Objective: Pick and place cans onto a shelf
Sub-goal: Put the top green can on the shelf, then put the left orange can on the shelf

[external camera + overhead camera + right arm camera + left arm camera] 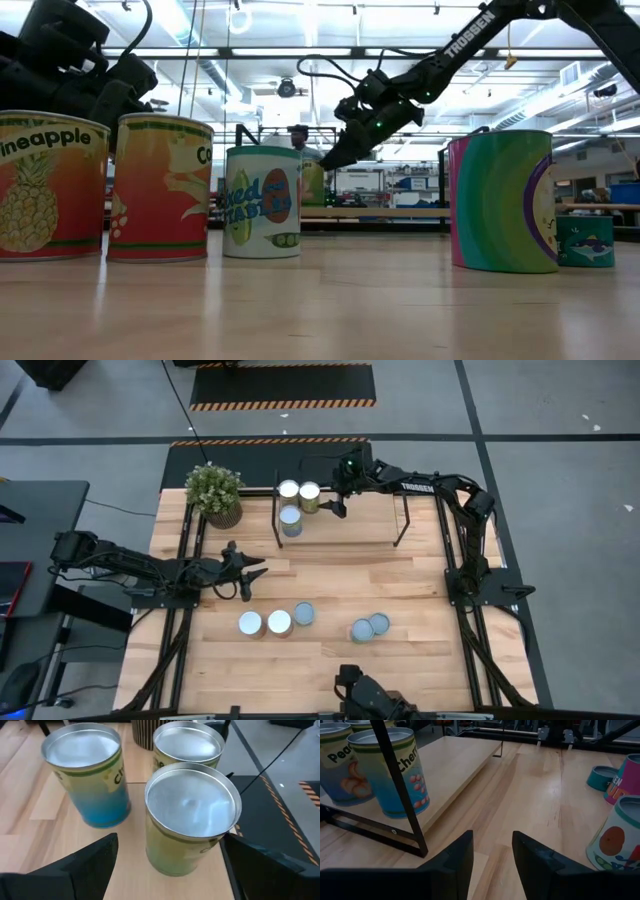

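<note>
Five cans (279, 622) sit on the table (420, 590) up front, all sealed, contents hidden. Left gripper (257, 569) hangs just behind them, fingers narrowly apart, holding nothing. Farther back, three cans (291, 520) are on the shelf (350, 525); right gripper (167, 852) stands wide beside one, not clamped.

We found the light wooden shelf board (350, 525) bare from its middle to its right end frame, an open way in. Three silver-topped cans (298, 503) and the green potted plant (214, 493) crowded its left end. Toward the table's near edge, five upright cans (305, 622) stood in a loose row, with bare tabletop (340, 575) between them and the shelf.
</note>
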You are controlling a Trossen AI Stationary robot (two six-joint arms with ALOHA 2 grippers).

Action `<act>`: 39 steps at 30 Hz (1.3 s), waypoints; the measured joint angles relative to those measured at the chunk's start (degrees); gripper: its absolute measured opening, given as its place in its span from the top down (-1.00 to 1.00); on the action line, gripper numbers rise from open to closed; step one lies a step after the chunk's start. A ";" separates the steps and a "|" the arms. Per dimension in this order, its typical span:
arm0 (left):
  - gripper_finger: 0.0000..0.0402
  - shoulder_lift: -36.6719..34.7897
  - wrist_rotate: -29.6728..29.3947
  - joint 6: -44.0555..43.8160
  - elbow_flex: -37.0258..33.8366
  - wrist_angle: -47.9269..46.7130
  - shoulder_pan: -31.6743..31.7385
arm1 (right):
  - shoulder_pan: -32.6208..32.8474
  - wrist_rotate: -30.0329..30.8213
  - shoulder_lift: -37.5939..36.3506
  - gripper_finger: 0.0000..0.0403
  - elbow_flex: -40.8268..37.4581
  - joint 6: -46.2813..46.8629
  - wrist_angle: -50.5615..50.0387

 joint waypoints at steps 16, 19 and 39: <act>0.29 -0.50 -0.11 10.51 0.82 10.74 -0.22 | 9.92 10.64 -7.31 -0.85 0.04 0.94 -18.19; 0.29 -0.48 2.01 13.19 3.70 8.40 -1.51 | 15.54 13.14 -7.63 -0.85 0.04 1.86 -18.35; 0.00 -0.33 7.79 -16.85 32.89 -53.38 -23.95 | 41.87 33.84 -7.65 -0.85 0.02 13.24 -15.71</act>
